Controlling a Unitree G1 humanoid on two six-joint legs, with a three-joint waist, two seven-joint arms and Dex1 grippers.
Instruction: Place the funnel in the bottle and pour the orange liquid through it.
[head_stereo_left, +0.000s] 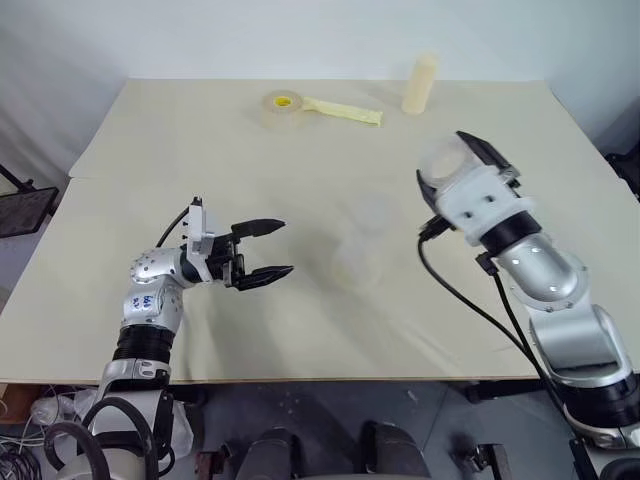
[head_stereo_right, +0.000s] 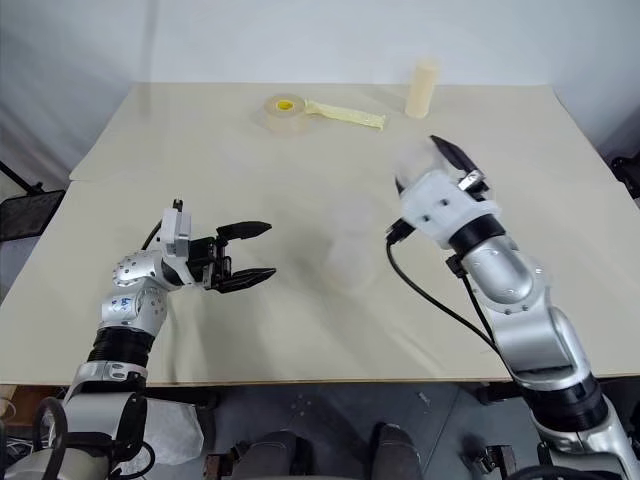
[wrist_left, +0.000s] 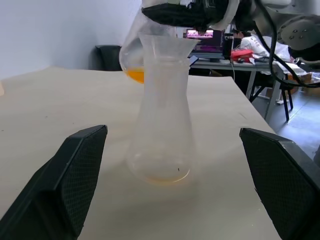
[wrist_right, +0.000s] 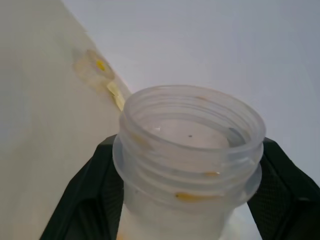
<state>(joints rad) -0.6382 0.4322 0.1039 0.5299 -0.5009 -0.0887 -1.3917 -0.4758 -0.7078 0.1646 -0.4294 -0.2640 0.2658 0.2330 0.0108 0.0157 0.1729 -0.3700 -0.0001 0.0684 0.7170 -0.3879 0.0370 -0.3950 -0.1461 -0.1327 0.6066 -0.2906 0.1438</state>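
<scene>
Left gripper (head_stereo_left: 268, 250) sits low over the table (head_stereo_left: 200, 150), fingers spread wide and pointing toward the table's middle, nothing between them. Left wrist view: the two black fingers (wrist_left: 75, 175) flank the bottle (wrist_left: 161, 130) with clear gaps on both sides, no contact.

The bottle stands upright near the table centre, between the two arms. It is see-through, so from the head cameras it reads as a faint outline (head_stereo_right: 352, 250). Wide base, narrowing neck. A thin ring of orange residue (wrist_left: 165, 179) shows at the bottom of the base.

The funnel (wrist_left: 165, 46) is seated in the bottle's neck, rim flaring out above the mouth, upright.

Right gripper (head_stereo_left: 462, 160) is raised above the table on the right side, closed on a clear wide-mouth jar (wrist_right: 187, 145). Right wrist view: the black fingers press the jar's sides just below its threaded neck. Jar mouth is uncapped, with orange droplets on the threads.

The orange liquid (wrist_left: 135, 75) is inside that held jar, pooled in its lower part. In the left wrist view the jar hangs behind and beside the funnel rim. I can't tell whether jar and funnel are touching.

At the far edge of the table: a tape roll (head_stereo_left: 283, 103) with a yellow core and a yellow strip (head_stereo_left: 345, 111) trailing off it, and to its right a cream cylinder (head_stereo_left: 420, 84) standing upright.
</scene>
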